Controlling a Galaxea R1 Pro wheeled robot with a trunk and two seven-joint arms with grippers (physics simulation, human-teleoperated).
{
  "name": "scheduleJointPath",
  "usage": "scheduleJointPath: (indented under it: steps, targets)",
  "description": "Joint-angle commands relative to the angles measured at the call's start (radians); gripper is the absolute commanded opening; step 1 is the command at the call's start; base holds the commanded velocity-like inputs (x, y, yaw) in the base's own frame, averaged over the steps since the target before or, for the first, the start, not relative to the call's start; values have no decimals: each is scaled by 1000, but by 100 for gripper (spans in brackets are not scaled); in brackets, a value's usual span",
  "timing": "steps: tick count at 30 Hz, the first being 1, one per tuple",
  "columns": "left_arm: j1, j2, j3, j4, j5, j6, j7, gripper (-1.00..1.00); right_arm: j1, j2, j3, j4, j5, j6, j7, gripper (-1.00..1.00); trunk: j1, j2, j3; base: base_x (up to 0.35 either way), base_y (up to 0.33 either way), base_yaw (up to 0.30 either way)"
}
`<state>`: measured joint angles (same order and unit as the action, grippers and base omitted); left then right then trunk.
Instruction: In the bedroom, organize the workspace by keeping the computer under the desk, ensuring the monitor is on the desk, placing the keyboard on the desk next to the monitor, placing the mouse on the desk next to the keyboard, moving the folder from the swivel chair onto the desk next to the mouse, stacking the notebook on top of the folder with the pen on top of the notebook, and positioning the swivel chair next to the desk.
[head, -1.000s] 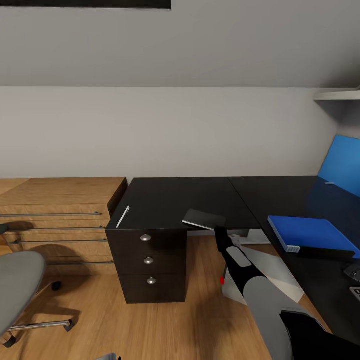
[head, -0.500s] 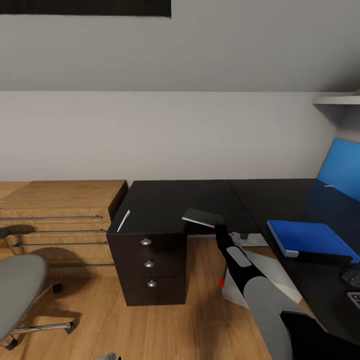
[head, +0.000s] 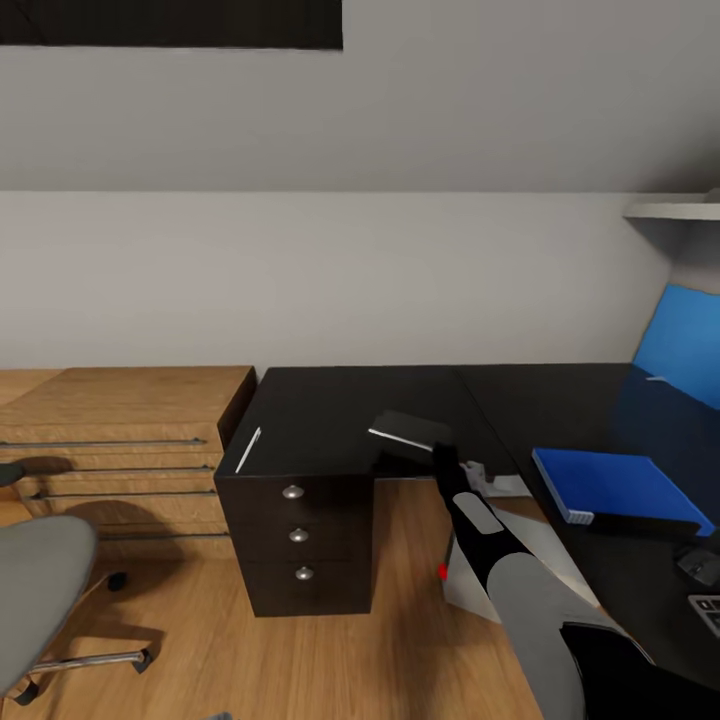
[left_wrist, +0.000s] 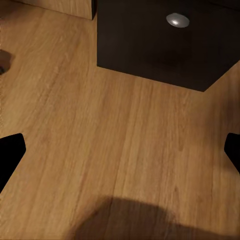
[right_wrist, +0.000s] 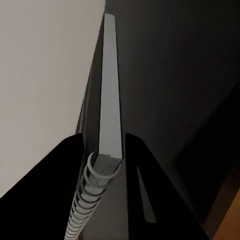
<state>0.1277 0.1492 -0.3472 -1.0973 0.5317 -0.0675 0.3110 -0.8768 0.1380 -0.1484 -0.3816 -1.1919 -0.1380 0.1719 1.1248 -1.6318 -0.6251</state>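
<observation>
Notebook (head: 405, 430) held just above the near edge of the desk (head: 340, 410), middle of the head frame, tilted with its pale edge showing, pinched by the right gripper (head: 437, 455) at its wire-bound end. Seen edge-on in the right wrist frame (right_wrist: 110, 90), rising up the centre, spiral binding at the bottom, one dark finger (right_wrist: 60, 190) pressed on each side, jaws closed on it. Lying flat at the right of the head frame, further along the black top: folder (head: 615, 485), well apart from the notebook. Just below the folder, at the right edge: mouse (head: 700, 562), with a corner of the keyboard (head: 708, 610) under it. Resting at the left end of the desk, above the drawer knobs: pen (head: 247, 449). Showing below the desktop behind the right arm: computer (head: 470, 580), red light at its lower corner. Standing at the lower left: chair (head: 40, 590). Over bare wood floor (left_wrist: 100, 130) in the left wrist frame: left gripper (left_wrist: 120, 155), fingertips at opposite edges, jaws wide apart, nothing between.
</observation>
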Motion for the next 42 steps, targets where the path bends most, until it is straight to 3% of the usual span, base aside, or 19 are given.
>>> scheduleJointPath:
  steps: [1, 6, 7, 11, 42]
  targets:
    - [0, 1, -5, 0, 10, -6, 7, 100, -1, 0, -2, 1, -11, -10, 13, -100, -4, 7, 2, 0, 0, 0]
    - [0, 1, -5, 5, 10, -6, 7, 100, -1, -1, -2, 0, -10, -73, 35, -100, -19, 35, 15, 0, 0, -51]
    - [0, 1, -6, 9, 11, -5, 6, 100, -1, -1, -2, -8, -9, -116, 39, -100, -19, 35, 15, 0, 0, -219]
    - [0, 1, -5, 16, 11, -5, 6, 100, -1, -2, -2, -21, -8, -138, 40, -100, -19, 35, 15, 0, 0, -239]
    - [0, -14, -10, 51, 11, -5, 5, 100, 5, -10, -2, -83, -5, -189, 40, -100, -19, 35, 15, 0, 0, -263]
